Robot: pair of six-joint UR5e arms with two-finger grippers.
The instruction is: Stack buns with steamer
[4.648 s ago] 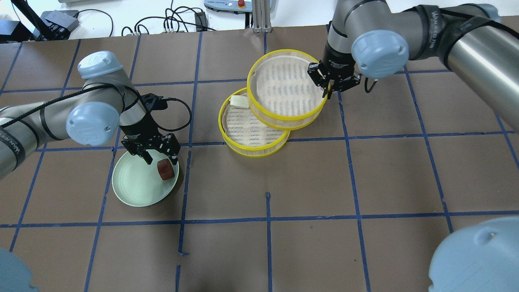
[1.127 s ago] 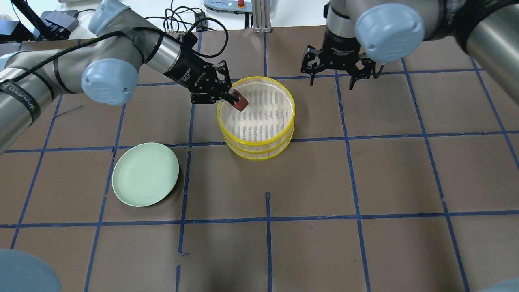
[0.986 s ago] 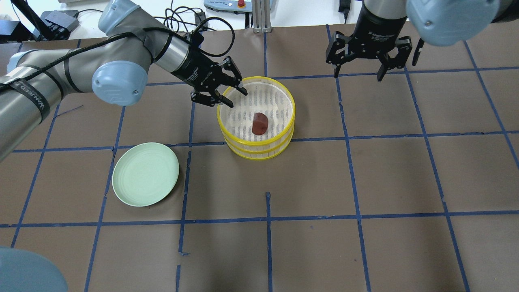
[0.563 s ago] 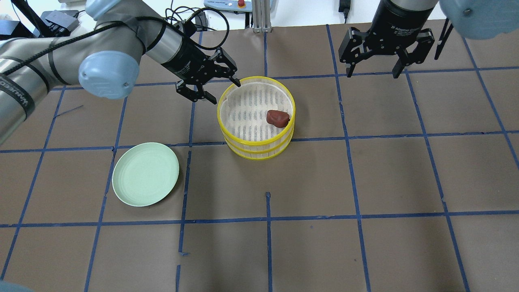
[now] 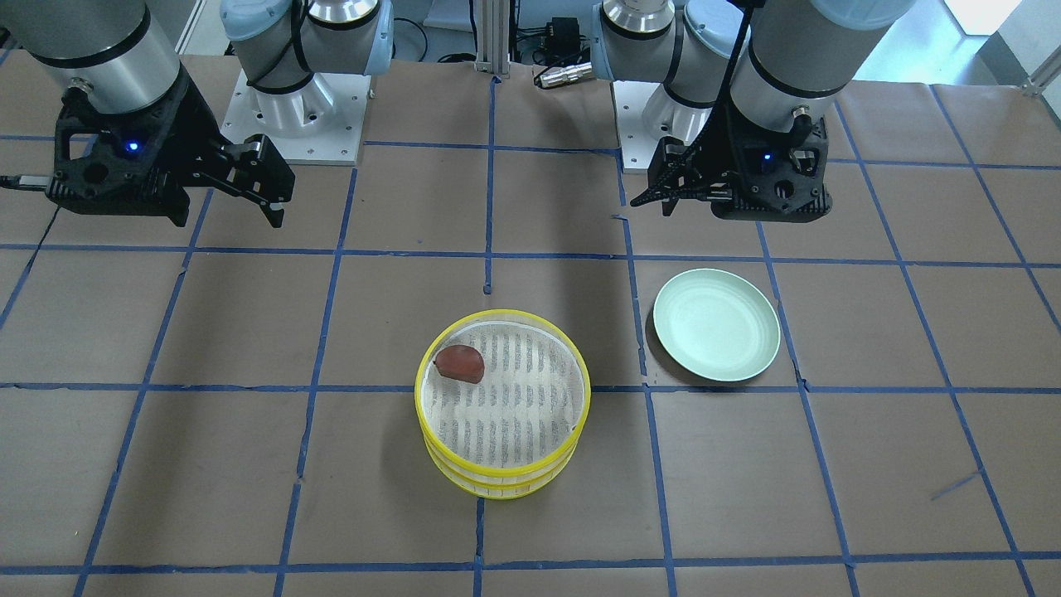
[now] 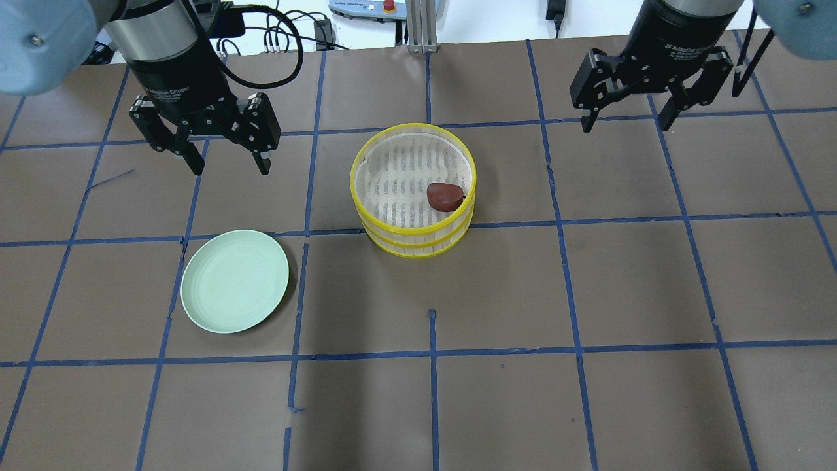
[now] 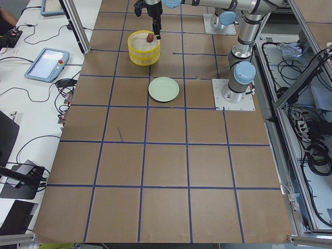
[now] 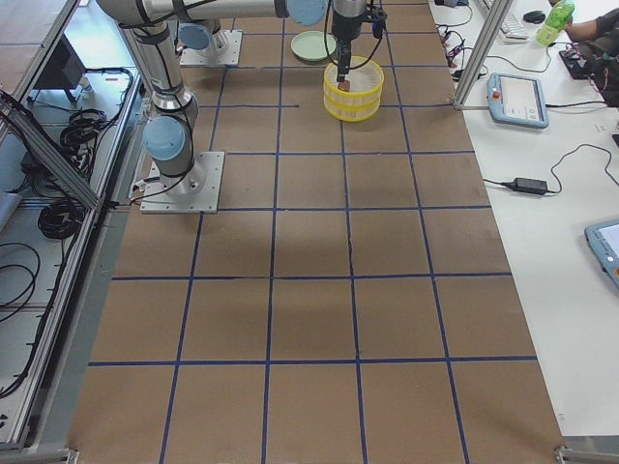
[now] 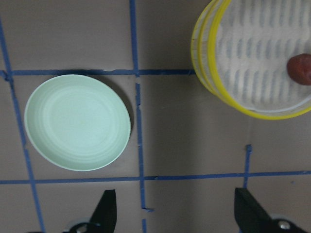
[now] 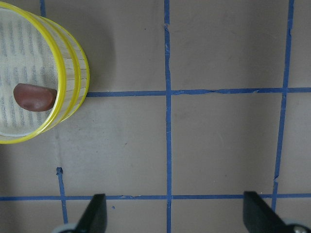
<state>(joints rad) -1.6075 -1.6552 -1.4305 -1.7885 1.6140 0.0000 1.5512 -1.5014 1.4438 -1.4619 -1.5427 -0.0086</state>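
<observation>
The steamer (image 6: 413, 243) stands as two yellow-rimmed trays stacked one on the other, at mid-table. The reddish-brown bun (image 6: 444, 196) lies on the top tray's mesh floor against its right rim; it also shows in the front view (image 5: 460, 363). The white bun is hidden under the top tray. My left gripper (image 6: 229, 163) is open and empty, raised left of the steamer. My right gripper (image 6: 626, 123) is open and empty, raised at the far right of the steamer.
The pale mint-green plate (image 6: 234, 281) lies empty on the table, front left of the steamer, and shows in the left wrist view (image 9: 77, 121). Brown paper with blue tape lines covers the table. Cables and a pendant lie beyond the far edge.
The top tray now sits squarely on the lower one. My left gripper carried the brown bun from the plate, dropped it in the top tray and drew back left. My right gripper drew back.
</observation>
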